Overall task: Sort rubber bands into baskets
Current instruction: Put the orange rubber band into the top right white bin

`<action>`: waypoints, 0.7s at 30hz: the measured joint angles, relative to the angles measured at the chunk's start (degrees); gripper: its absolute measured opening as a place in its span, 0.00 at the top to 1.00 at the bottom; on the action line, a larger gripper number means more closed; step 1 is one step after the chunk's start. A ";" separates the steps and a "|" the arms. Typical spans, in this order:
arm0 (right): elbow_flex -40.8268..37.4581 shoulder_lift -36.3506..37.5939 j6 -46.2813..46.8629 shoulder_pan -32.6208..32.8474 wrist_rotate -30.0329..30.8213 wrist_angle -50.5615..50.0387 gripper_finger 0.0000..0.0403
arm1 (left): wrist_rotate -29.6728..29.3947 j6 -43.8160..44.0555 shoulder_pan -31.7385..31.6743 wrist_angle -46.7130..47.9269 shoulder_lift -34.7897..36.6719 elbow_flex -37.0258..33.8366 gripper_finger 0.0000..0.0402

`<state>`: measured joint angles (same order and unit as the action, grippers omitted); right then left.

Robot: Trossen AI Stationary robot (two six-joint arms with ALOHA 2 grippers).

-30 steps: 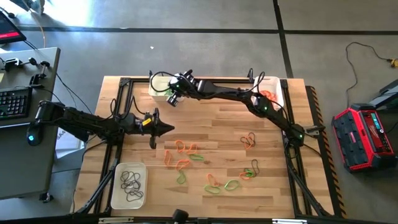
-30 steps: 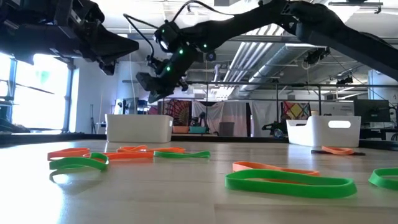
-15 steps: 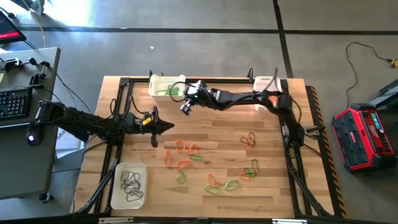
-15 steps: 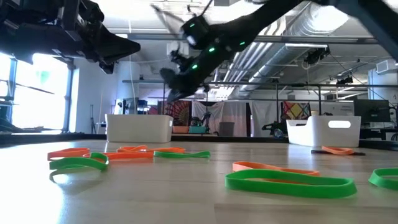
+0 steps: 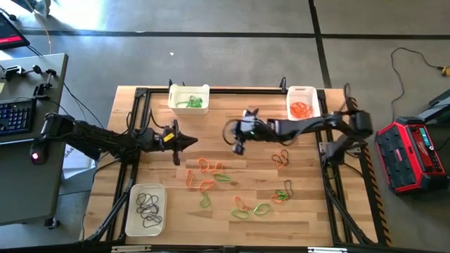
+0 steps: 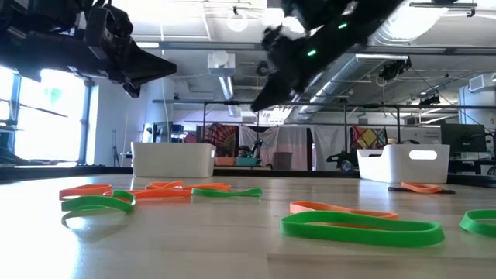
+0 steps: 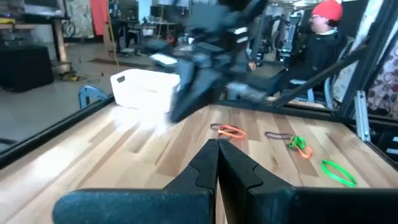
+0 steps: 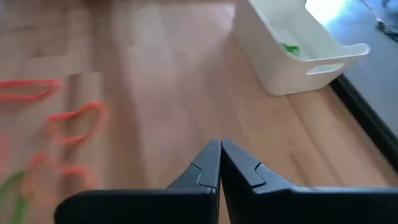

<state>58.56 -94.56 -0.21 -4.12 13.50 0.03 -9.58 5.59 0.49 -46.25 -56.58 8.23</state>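
Green, orange and dark rubber bands [image 5: 211, 177] lying loose on tabletop [image 5: 232, 158], mid and near side. Baskets: far left [image 5: 188, 97] holding green, far right [image 5: 301, 102] orange, near left [image 5: 145, 209] dark. Right pincer [image 5: 238, 147] hanging mid-tabletop, closed, empty. Left pincer [image 5: 191, 143] waiting left, closed. Step, judging: between picks. Next: open, descend on one loop.

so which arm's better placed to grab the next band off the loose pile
Probably the right. Its end effector hangs empty and shut over mid-table, between the two far baskets, close to the orange and green rubber bands. The left end effector, also shut, hovers about as near, but its arm looks parked at the left edge.
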 joint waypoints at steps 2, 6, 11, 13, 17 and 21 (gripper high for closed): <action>-4.07 3.51 0.28 1.38 -0.09 2.42 1.00 | -0.02 0.10 0.18 -0.21 -0.61 0.00 1.00; -14.13 9.62 0.22 3.06 -0.15 9.98 1.00 | -0.03 -0.60 0.95 -0.13 -1.97 0.11 1.00; -24.86 14.91 1.46 5.22 -0.70 20.68 1.00 | -0.25 -1.29 2.53 1.66 -4.01 2.90 1.00; -27.67 16.25 1.70 6.08 -0.69 24.01 1.00 | -0.28 -2.86 3.35 4.95 -4.75 5.19 1.00; -30.84 18.00 2.50 7.51 -0.26 26.61 1.00 | -0.45 -4.83 4.84 15.33 -6.70 11.27 1.00; -32.25 18.58 4.26 8.14 -0.26 27.45 1.00 | -0.20 -4.49 6.10 25.96 -8.77 17.09 1.00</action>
<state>26.31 -75.98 4.05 4.02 13.23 27.48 -9.78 1.10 6.59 -20.28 -65.34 25.32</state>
